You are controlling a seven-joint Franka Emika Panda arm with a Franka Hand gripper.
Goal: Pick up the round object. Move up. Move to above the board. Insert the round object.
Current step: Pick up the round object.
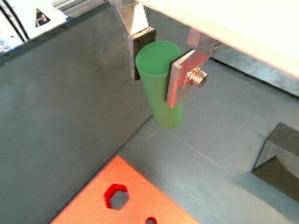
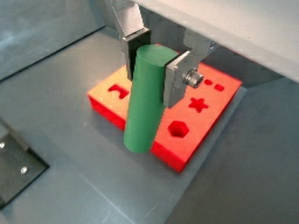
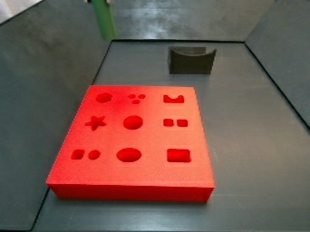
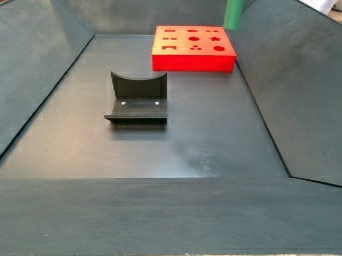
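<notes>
The jaws of the gripper (image 2: 159,63) are clamping the round object (image 2: 145,101) near its upper end, closed to the peg's width, with most of its length hanging free below. In both side views only the peg's green tip (image 3: 101,16) is showing at the frame's top edge, so it is riding high, off to one side of the board (image 3: 133,140). The board is lying flat on the tabletop, with the fixture (image 3: 191,59) standing beyond its 12 o'clock edge in a side view. Risks, as judged: the high grip is leaving a long lever, so any tilt or slip is likely to jam the tip on a hole rim; choosing the wrong circular hole is another hazard.
</notes>
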